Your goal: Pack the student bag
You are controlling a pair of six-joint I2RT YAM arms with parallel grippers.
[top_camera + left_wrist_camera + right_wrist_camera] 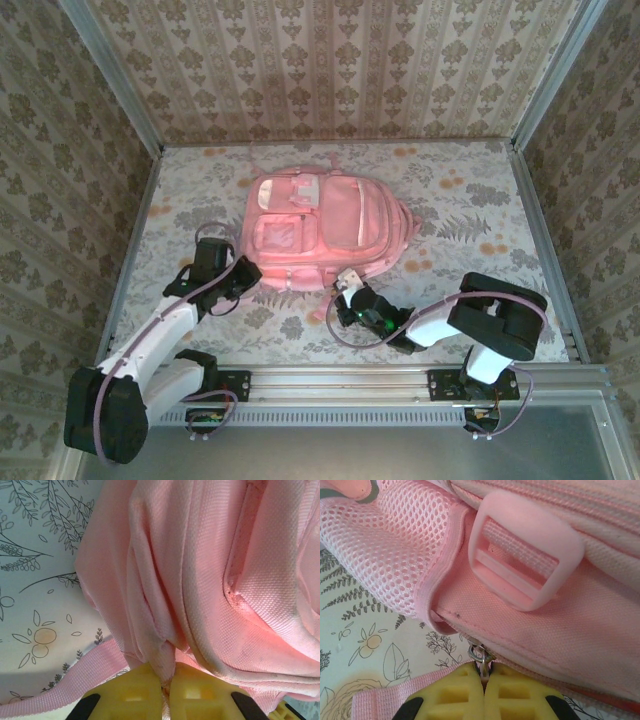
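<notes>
Item: student bag (320, 230), pink, flat on the counter (470, 230), directly ahead of both arms. We judge it soft, light and floppy. The left end effector (167, 692) pinches a fabric fold; the right end effector (484, 692) is closed on the zipper pull (481, 656). Best holds: pull, straps, seams.

One pink student bag (325, 225) lies on one floral-print surface (480, 210). There are two robot arms, a left arm (160, 330) and a right arm (435, 325), with one pincer each. The left pincer (167, 680) pinches one fold of bag fabric. The right pincer (484, 677) pinches one metal zipper pull (481, 656). One pink plastic strap buckle (525, 550) sits just above the right pincer.
</notes>
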